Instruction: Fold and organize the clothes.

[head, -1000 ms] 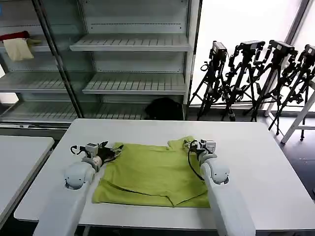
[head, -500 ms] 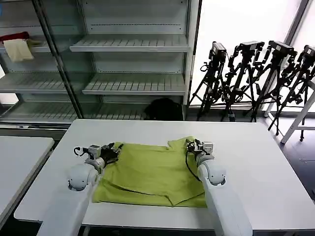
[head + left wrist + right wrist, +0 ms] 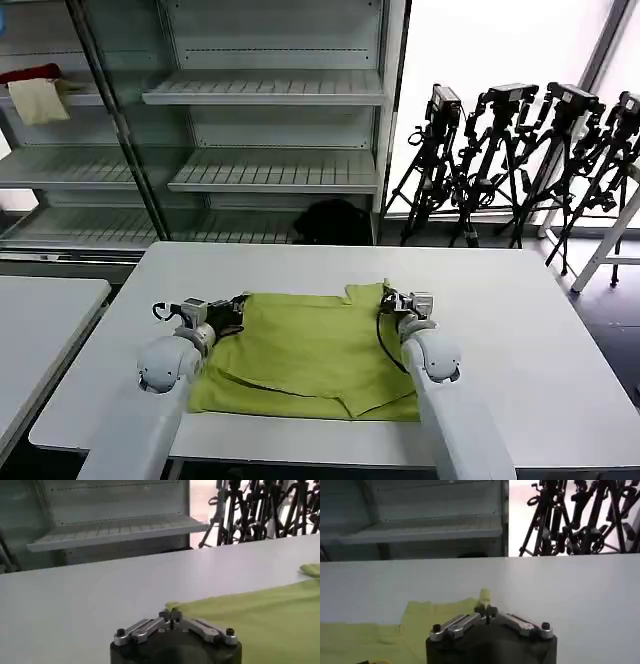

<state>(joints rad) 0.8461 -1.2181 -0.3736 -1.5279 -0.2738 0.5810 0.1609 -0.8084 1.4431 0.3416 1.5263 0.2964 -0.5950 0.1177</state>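
At the shirt's far corners, both grippers were pinched closed on fabric: left gripper (image 3: pixel 170 614) held the far left corner of the lime-green t-shirt (image 3: pixel 310 350), right gripper (image 3: pixel 485 611) held a small raised tuft at the far right corner. The shirt lay mostly flat near the front of the white table (image 3: pixel 500 300), front hem already doubled over. Matching corner grips looked set up to draw the far edge toward the robot for a fold.
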